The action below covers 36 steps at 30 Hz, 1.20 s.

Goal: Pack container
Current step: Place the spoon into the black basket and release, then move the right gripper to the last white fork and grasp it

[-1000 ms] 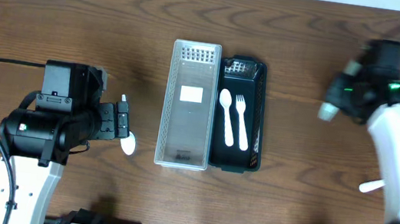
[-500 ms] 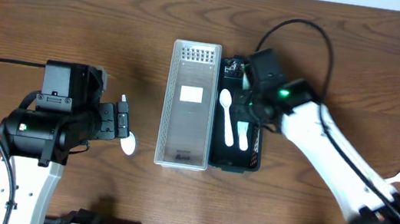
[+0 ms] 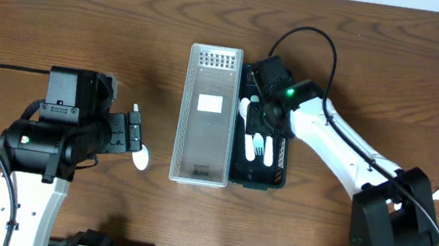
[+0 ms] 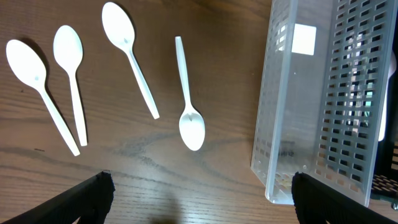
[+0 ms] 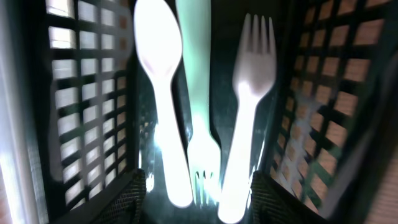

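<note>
Newly arrived over the black basket (image 3: 257, 181) at the desk's centre, the right tool (image 5: 202, 190) is parting its jaws, leaving a 3rd utensil (image 5: 198, 93) packed inside; the left tool (image 4: 200, 199) is hanging wide open.

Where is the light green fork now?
In the right wrist view, the light green fork lies inside the black basket, between the white spoon and the white fork; overhead, that basket stands right of the clear bin.

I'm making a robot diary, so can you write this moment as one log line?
right gripper: open over black basket | pale fork: lying loose between white spoon and white fork | left gripper: open, empty, above table
</note>
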{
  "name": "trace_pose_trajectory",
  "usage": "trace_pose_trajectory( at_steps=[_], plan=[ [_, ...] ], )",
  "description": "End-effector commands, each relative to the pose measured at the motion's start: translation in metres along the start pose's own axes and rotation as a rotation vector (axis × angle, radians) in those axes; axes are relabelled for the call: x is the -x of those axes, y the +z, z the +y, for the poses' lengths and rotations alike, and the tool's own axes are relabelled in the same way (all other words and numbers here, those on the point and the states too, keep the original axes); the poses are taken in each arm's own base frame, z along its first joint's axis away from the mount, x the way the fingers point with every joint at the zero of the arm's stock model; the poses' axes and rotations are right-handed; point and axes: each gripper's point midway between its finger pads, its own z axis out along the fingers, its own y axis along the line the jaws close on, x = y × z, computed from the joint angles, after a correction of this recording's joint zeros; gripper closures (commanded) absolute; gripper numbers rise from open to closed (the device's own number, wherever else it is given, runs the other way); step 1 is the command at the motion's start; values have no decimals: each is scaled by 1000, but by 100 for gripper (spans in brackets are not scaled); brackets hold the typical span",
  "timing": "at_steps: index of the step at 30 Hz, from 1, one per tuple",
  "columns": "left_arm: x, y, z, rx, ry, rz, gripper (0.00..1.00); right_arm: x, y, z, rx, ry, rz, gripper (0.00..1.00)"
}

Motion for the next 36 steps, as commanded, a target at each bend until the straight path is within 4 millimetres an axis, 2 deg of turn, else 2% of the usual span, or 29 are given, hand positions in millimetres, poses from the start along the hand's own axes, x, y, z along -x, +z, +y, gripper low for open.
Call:
trace_pose_trajectory(
  at_steps=[1, 3, 5, 7, 10, 13, 17, 20, 23, 28, 36],
  plan=[
    [4, -4, 1, 5, -1, -16, 7, 44, -65, 1, 48, 2, -168, 43],
    [4, -4, 1, 5, -1, -16, 7, 62, -100, -19, 31, 74, -242, 42],
    [4, -4, 1, 5, -1, -16, 7, 76, -135, -51, 10, 179, -318, 41],
    [4, -4, 1, 5, -1, -16, 7, 82, -164, -92, -13, 297, -378, 40],
    [4, -4, 1, 5, -1, -16, 7, 72, -189, -170, -85, 519, -406, 27],
    [4, -4, 1, 5, -1, -16, 7, 47, -194, -244, -152, 726, -362, 16],
    [5, -4, 1, 5, -1, -16, 7, 9, -174, -317, -169, 914, -279, 12],
    [5, -4, 1, 5, 0, -16, 7, -17, -148, -354, -157, 1009, -227, 11],
    [5, -4, 1, 5, 0, -16, 7, -46, -118, -382, -169, 1086, -166, 11],
    [4, -4, 1, 5, -1, -16, 7, -79, -76, -413, -180, 1151, -97, 8],
    [5, -4, 1, 5, -1, -16, 7, -95, -37, -443, -185, 1203, -58, 4]
  ],
)
